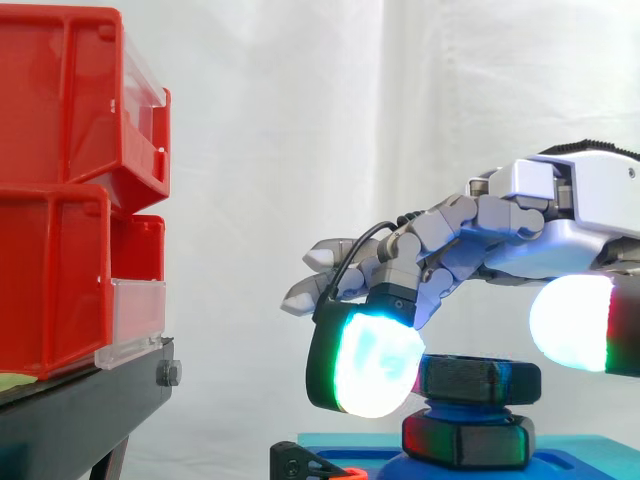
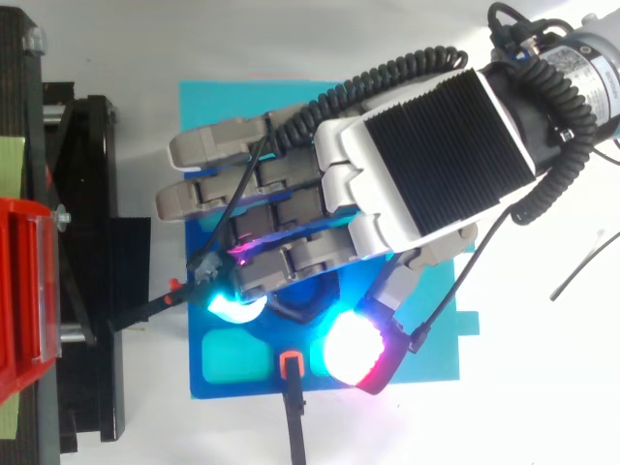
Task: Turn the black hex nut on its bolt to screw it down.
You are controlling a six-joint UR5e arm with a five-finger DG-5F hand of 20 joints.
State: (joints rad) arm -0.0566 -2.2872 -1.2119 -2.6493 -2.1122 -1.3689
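Curling over the black hex nut (image 1: 480, 378), the hand (image 1: 520, 215) closes on it from two sides: a cyan fingertip (image 1: 372, 362) touches its left edge, and the thumb's pad (image 1: 572, 322) sits close on the right, contact unclear. From above, the palm hides most of the nut. It sits above the blue base (image 2: 225, 366); its bolt is hidden.

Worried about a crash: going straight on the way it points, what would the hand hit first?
The hand would likely meet the clear front of the lower red bin on the black stand; depth unclear.
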